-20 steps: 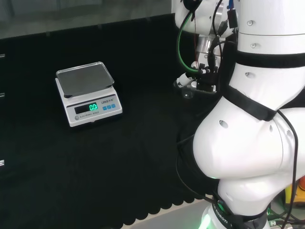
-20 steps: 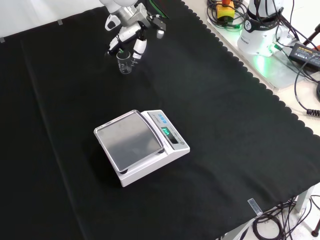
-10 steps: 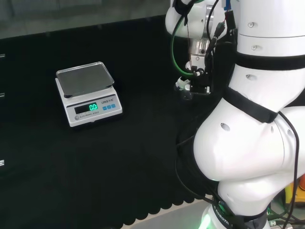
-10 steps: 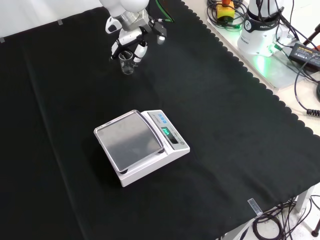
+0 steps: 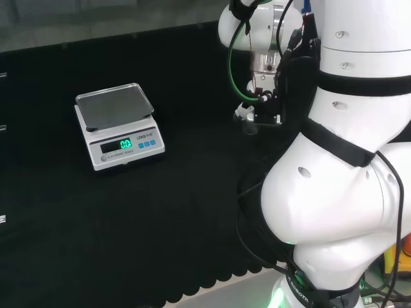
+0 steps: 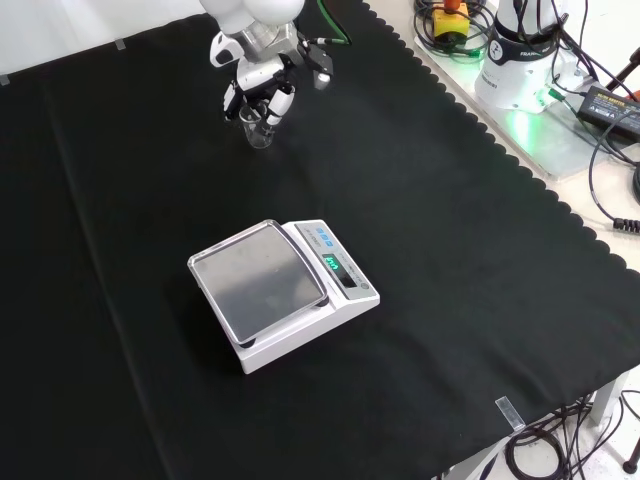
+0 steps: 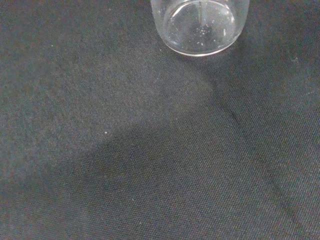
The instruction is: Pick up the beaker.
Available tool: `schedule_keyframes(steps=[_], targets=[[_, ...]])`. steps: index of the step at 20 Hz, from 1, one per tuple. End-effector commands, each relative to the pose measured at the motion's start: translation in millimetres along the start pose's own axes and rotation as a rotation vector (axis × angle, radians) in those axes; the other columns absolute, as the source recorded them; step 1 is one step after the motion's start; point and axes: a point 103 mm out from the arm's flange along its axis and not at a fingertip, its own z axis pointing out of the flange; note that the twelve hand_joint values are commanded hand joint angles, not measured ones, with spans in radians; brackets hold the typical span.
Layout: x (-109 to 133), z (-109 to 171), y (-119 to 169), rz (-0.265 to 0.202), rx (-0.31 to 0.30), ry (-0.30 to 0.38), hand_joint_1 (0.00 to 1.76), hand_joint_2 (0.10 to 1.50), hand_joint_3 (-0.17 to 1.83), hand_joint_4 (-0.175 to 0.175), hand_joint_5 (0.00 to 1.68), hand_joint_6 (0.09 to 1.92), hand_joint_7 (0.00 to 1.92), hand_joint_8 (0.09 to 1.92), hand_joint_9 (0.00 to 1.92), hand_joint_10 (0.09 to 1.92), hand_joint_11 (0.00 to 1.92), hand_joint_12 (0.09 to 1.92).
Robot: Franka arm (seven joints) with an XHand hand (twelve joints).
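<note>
Front view: your hand [image 6: 258, 88] sits at about 11 o'clock on the cloth [image 6: 430, 330], fingers curled down around a small clear beaker [image 6: 258, 125] that stands upright there. Whether they touch the glass, you cannot tell. Close evenly on both sides, then lift straight up to keep it level. The scale [image 6: 285, 290] sits well apart, near centre. The beaker's rim is cut off in the wrist view.

Table [image 6: 480, 260] covered in black cloth. On it: a white scale [image 6: 283, 290] near centre, a clear beaker [image 6: 254, 129] standing upright farther back.
</note>
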Motion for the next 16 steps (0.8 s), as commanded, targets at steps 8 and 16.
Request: schedule_keyframes(steps=[8,16], targets=[[15.0,-65.9,-45.6,-0.091,-0.129,0.045,1.13,1.15,-0.17,-0.175,0.57,0.77,0.71,0.86,1.34,0.31,1.54,0.59],[29.9,-112.3,-83.1,-0.132,-0.166,0.024,1.13,1.15,-0.17,-0.175,0.57,0.78,0.71,0.86,1.34,0.32,1.55,0.59]])
